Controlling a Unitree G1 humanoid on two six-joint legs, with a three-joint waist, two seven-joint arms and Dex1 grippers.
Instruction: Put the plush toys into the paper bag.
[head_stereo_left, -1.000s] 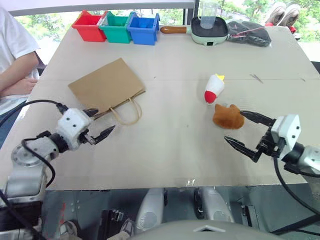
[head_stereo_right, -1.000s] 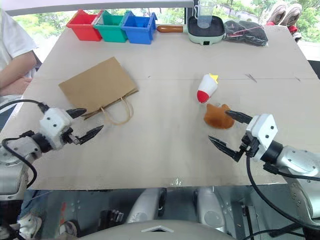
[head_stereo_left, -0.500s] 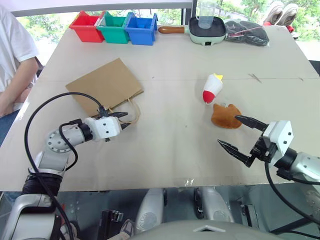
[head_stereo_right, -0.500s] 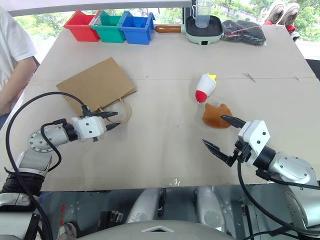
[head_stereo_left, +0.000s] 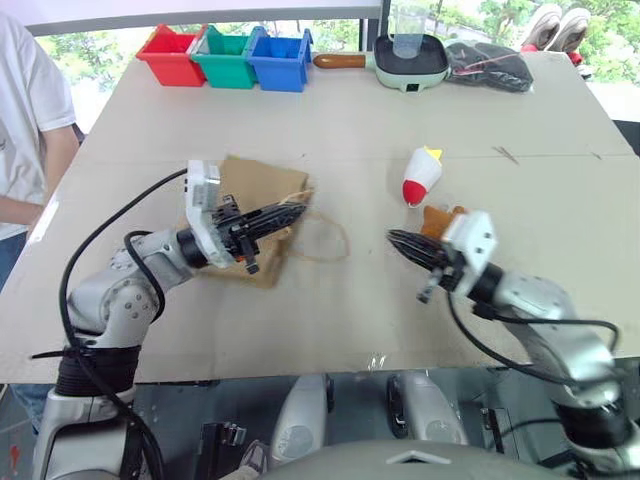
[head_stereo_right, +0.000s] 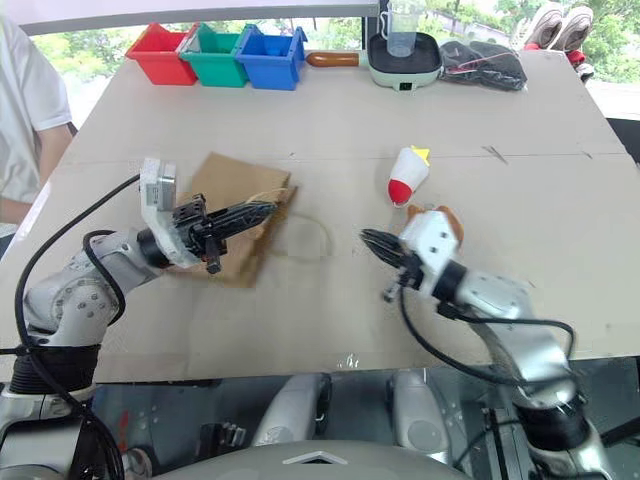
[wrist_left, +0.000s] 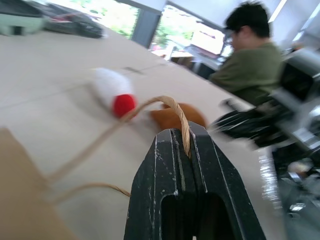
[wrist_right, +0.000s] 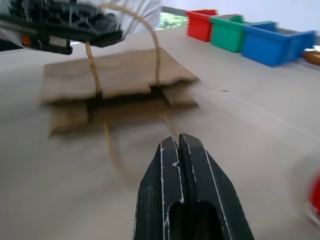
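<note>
Left of centre, the left hand (head_stereo_left: 285, 213) pinches a cord handle (wrist_left: 176, 107) of the paper bag (head_stereo_left: 262, 190). The right hand (head_stereo_left: 400, 243), fingers together and empty, sits centre-right beside the orange-brown plush toy (head_stereo_left: 437, 219).

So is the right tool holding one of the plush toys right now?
No: the right tool is shut on nothing, pointing toward the paper bag, while the orange-brown toy lies on the table behind it.

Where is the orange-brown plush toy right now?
In the eye views the orange-brown plush toy lies on the table's right half, just nearer the robot than the white-and-red plush toy, partly hidden behind the right hand.
</note>
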